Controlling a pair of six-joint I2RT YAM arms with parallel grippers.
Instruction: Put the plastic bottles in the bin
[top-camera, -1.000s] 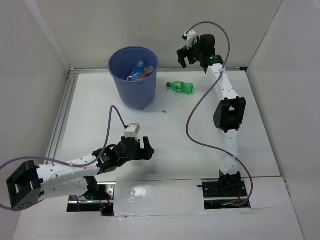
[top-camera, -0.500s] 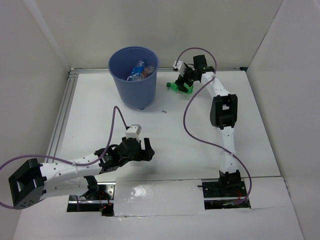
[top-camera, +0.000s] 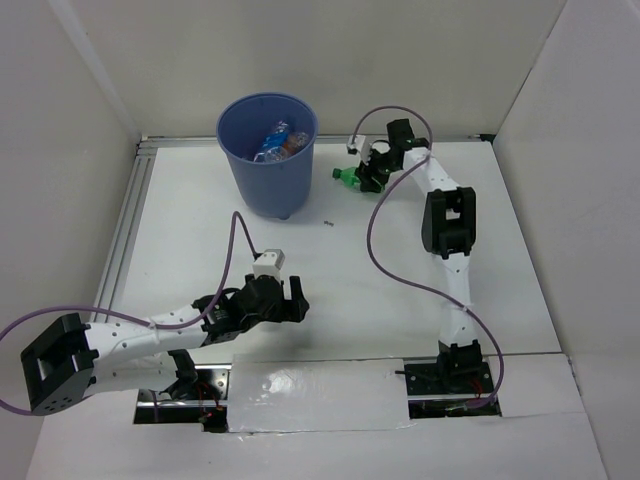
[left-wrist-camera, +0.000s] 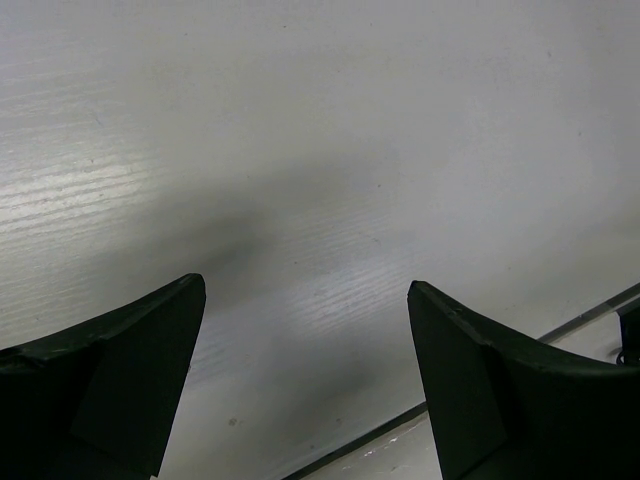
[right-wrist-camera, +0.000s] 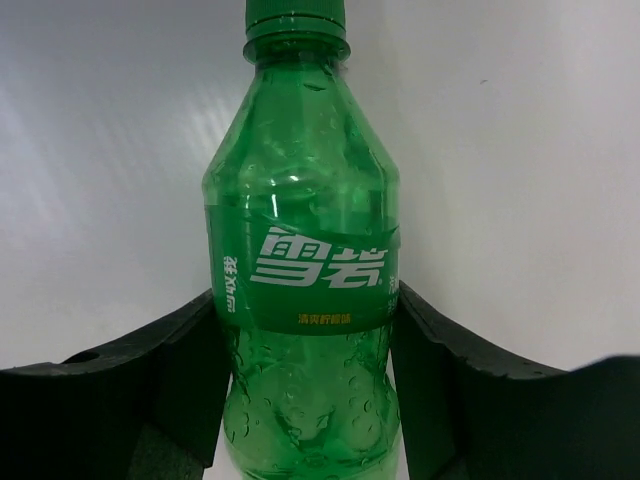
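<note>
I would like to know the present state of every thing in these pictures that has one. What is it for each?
green bottle: capped, lying on its side on the table, held at its label.
right gripper: shut on the green bottle, one finger on each side.
left gripper: open, empty, low over the table.
bin: upright, open on top.
bottles in the bin: heaped loose; number unclear.

Green bottle (right-wrist-camera: 300, 250) w/ white lettering; blue bin (top-camera: 265, 187)
</note>
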